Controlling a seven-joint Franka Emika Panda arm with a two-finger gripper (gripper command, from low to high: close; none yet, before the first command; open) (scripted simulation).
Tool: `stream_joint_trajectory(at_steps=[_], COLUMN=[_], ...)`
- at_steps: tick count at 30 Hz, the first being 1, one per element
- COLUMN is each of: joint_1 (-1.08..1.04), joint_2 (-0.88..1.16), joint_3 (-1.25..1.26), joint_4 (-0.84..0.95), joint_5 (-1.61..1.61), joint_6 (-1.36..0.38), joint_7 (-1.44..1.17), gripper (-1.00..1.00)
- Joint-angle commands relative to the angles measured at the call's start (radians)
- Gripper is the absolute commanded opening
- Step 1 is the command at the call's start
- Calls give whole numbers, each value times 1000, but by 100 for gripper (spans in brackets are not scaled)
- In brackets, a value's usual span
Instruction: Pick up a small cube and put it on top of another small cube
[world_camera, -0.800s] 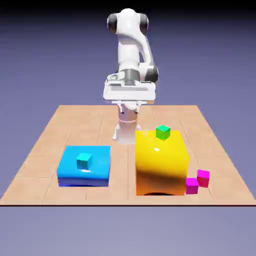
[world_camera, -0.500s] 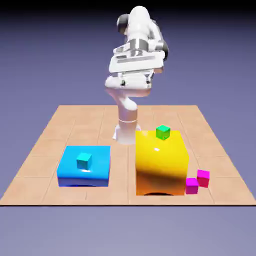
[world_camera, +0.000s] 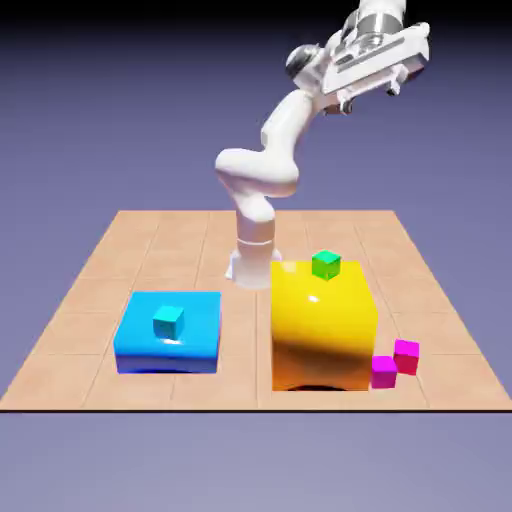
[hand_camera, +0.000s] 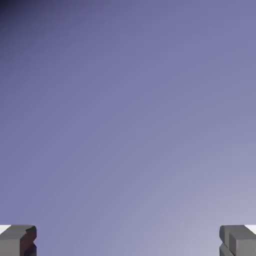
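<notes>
The small cube (world_camera: 406, 356), reddish-pink, rests on the table at the exterior view's right, beside the foot of a tall yellow block (world_camera: 322, 325). Another small cube (world_camera: 168, 321), teal, sits on top of a flat bright-blue block (world_camera: 140, 345) at the left. My gripper (world_camera: 370, 90) is high in the air at the upper right, far above both cubes. The hand view shows only the backdrop, and the gripper (hand_camera: 128, 242) is open there, its fingertips (hand_camera: 17, 240) wide apart with nothing between them.
A purple-magenta cube (world_camera: 384, 371) touches the reddish-pink one on its near left side. A tiny green cube (world_camera: 326, 264) stands on the yellow block. The robot's base (world_camera: 252, 262) rises just behind the yellow block.
The arm has swung up and toward the exterior view's right, carrying the hand from above the table's far middle to the upper right corner. The cubes have not moved.
</notes>
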Motion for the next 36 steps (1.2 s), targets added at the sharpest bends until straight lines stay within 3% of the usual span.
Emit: stream_joint_trajectory(at_steps=[1,24,26,30,31,36], joint_1=[-29,-693,-703,-665,-665,-679], joint_2=[-19,-458,-466,-489,-489,-449], joint_3=[35,851,864,960,960,845], joint_4=[27,644,654,533,533,642], joint_5=[18,426,433,461,461,431], joint_6=[-34,-811,-824,-692,-692,-830], joint_7=[44,1044,1060,1052,1052,1034], gripper=[0,0,0,0,-100,-100])
